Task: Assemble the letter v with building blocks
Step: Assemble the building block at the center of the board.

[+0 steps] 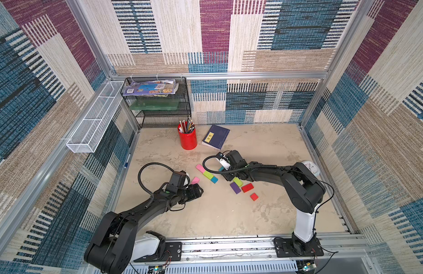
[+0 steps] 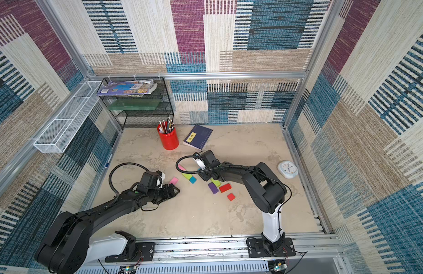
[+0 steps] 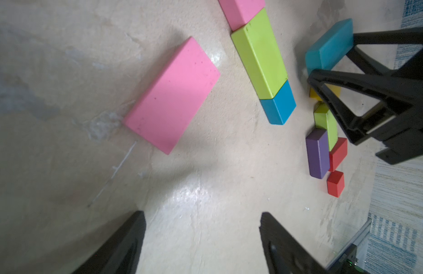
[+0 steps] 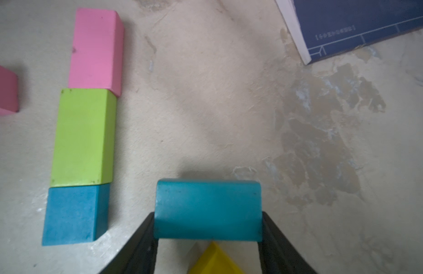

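Placement mattered: right gripper [image 4: 208,217] gripped teal block [image 4: 208,204], best set slanting off teal square [image 4: 74,213]; left gripper [image 3: 202,213] gaped empty

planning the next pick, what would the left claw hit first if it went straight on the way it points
Probably the loose flat pink rectangular block, which lies just ahead of the open left claw. Depth is unclear, so it may touch the beige table top first.

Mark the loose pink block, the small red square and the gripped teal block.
loose pink block [image 3: 172,95]: left wrist view, top face centre.
small red square [image 1: 254,196]: a top view, top face.
gripped teal block [image 4: 208,208]: right wrist view, middle of face.
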